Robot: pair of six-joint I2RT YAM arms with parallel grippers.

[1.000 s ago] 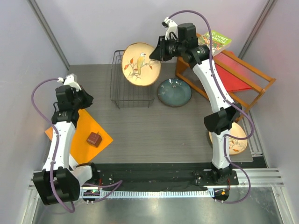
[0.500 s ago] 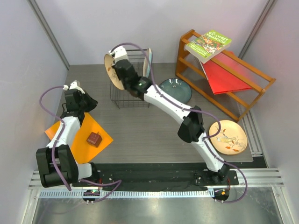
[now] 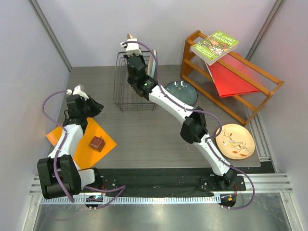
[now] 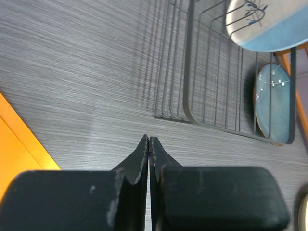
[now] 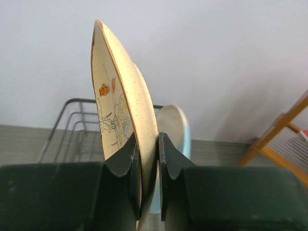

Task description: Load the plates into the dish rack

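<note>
My right gripper point(image 3: 134, 60) point(image 5: 148, 144) is shut on the rim of a tan-orange bird plate point(image 5: 120, 96). It holds the plate upright and edge-on over the black wire dish rack point(image 3: 122, 94) point(image 5: 67, 122) point(image 4: 216, 96); only the plate's top edge point(image 3: 129, 36) shows from above. A cream and light-blue plate point(image 3: 152, 62) point(image 5: 175, 127) point(image 4: 269, 24) stands in the rack's right side. The dark blue-grey plate point(image 3: 180, 95) point(image 4: 272, 101) lies flat right of the rack. The second tan bird plate point(image 3: 234, 141) lies at the near right. My left gripper point(image 3: 94, 107) point(image 4: 148, 144) is shut and empty, left of the rack.
An orange wooden shelf point(image 3: 250, 96) at the back right holds a green book point(image 3: 214, 44) and a red sheet point(image 3: 231, 79). An orange mat point(image 3: 77, 144) with a small brown block point(image 3: 97, 143) lies under the left arm. Walls close in on both sides.
My right arm moved the bird plate a little left over the rack and turned it upright and edge-on above the wires. The left arm shifted only slightly.
</note>
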